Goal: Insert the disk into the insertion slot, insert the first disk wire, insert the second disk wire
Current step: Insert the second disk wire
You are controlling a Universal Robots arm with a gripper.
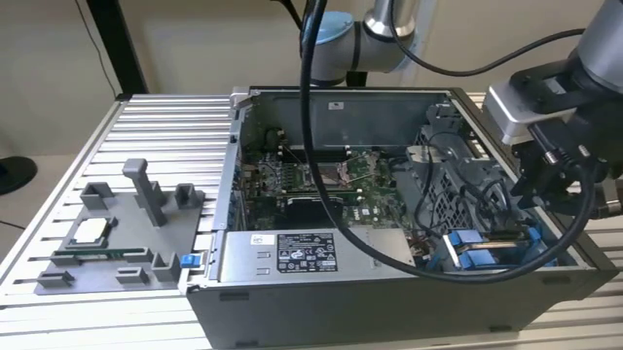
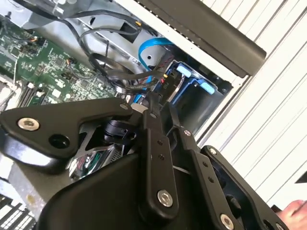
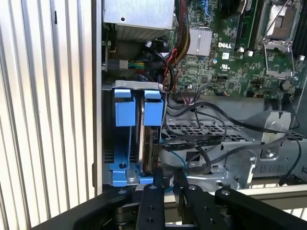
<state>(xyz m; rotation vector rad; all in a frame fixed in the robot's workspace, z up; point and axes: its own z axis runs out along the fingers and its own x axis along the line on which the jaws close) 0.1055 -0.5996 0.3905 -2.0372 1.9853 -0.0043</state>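
Note:
The disk (image 3: 147, 139) stands on edge in the insertion slot (image 3: 201, 128), its blue carrier tabs (image 3: 153, 106) at one end. In the exterior view the disk (image 1: 484, 251) sits low at the open case's right front corner, beside the perforated slot wall (image 1: 450, 208). My gripper (image 3: 168, 178) hovers at the disk's other end, jaws open and empty. A flat black wire (image 3: 196, 141) runs from the disk across the bay. In the second wrist view my gripper (image 2: 149, 103) points at a bundle of black wires (image 2: 120, 72).
The open computer case (image 1: 389, 306) sits on a ribbed aluminium table (image 1: 165, 124). A grey labelled power-supply box (image 1: 302, 255) lies along the case front and the motherboard (image 1: 322, 182) behind it. A grey fixture tray (image 1: 117, 248) lies at the exterior view's left. Loose cables (image 1: 486, 197) hang over the bay.

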